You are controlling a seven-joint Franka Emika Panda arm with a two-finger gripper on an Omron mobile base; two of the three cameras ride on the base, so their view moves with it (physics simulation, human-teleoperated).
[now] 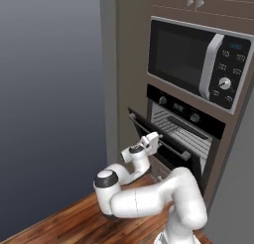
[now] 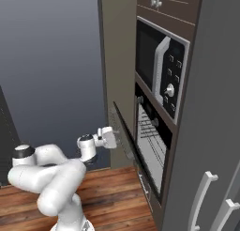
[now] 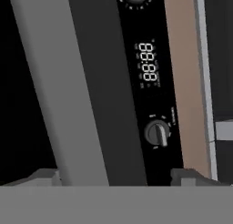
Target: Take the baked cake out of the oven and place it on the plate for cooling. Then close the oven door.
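Observation:
The black wall oven (image 1: 184,120) sits under the microwave, with wire racks (image 1: 191,139) showing inside. Its drop-down oven door (image 1: 141,124) is partly lowered and leans out toward me; from the right it appears edge-on (image 2: 123,134). My gripper (image 1: 155,140) is at the door's top edge by the bar handle (image 3: 59,82). In the hand view the grey bar runs up between my spread fingertips (image 3: 45,176), with the oven's display (image 3: 148,66) and a knob (image 3: 157,133) behind. The gripper (image 3: 116,177) is open around the handle.
A black-and-silver microwave (image 1: 198,59) is built in above the oven. Tall grey cabinet doors with bar handles (image 2: 206,192) stand to the right. The floor is wood planks (image 1: 74,223), and a plain grey wall (image 1: 49,89) lies to the left.

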